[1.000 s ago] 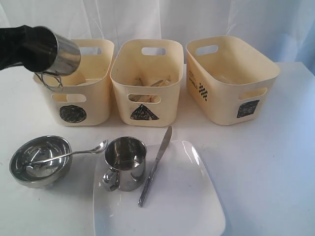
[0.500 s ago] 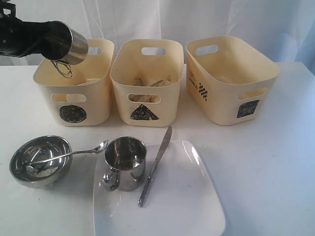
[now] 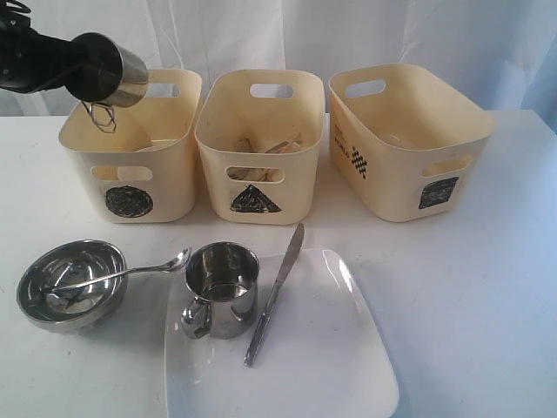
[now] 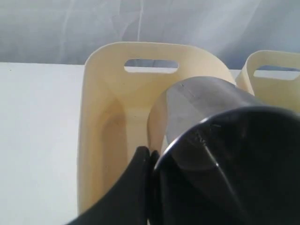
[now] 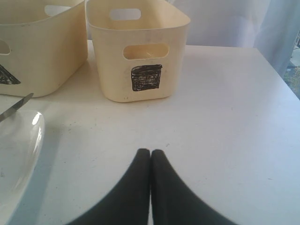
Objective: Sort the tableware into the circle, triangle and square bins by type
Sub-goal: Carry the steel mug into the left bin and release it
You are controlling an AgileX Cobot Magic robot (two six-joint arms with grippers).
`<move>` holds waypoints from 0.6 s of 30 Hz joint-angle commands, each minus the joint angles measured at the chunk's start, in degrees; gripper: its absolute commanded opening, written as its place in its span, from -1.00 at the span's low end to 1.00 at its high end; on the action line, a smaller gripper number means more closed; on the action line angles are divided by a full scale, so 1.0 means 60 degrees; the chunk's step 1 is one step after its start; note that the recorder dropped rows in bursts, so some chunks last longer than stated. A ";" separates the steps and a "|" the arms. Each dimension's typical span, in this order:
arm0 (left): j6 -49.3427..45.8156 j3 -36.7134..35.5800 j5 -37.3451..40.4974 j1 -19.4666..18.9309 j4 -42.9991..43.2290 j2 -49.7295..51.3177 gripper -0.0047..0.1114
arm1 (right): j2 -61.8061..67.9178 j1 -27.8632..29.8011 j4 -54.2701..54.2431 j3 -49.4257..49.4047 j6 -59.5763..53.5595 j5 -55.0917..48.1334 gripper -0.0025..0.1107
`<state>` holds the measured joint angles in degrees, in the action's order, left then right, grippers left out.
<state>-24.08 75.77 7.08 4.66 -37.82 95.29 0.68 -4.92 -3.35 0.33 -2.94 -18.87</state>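
white surface (image 3: 487, 287), white curtain (image 3: 365, 30) hung behind it. three cream bins stand in a row at the back: circle bin (image 3: 170, 187) left, triangle bin (image 3: 300, 187) mid, square bin (image 3: 392, 187) right & turned a bit askew. pieces of cutlery lie inside the triangle bin. up front, a steel bowl (image 3: 35, 300) sits at left w/ the spoon (image 3: 148, 268) propped across its rim, scoop end poking out toward the second mug (image 3: 224, 292). that mug stands upright at the left back corner of the white square plate (image 3: 331, 366). the knife (image 3: 277, 292) lies just beside it, tip pointing off the plate toward the triangle bin.

left arm (image 3: 39, 63) reaches in from the left edge, roughly level, above the circle bin. left jaws are clamped on the held mug (image 3: 122, 77), which hangs on its side in the air over that bin's open top, handle dangling down.

right jaws are pressed tip to tip w/ nothing in them, over bare surface in front of the square bin.
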 commanded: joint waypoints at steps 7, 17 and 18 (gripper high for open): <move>-0.0054 0.0066 0.0340 0.0016 -0.0127 0.0634 -0.82 | -0.0033 0.0064 0.0067 -0.0055 0.0039 0.0079 -0.96; -0.0026 0.0175 0.0585 0.0016 -0.0620 0.0961 -0.29 | -0.0033 0.0064 0.0067 -0.0055 0.0039 0.0079 -0.96; -0.0026 0.0175 0.0629 0.0016 -0.0620 0.0961 -0.28 | -0.0033 0.0064 0.0067 -0.0055 0.0039 0.0079 -0.96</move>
<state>-24.27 76.46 9.69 4.66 -39.89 101.23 0.68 -4.92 -3.35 0.33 -2.94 -18.87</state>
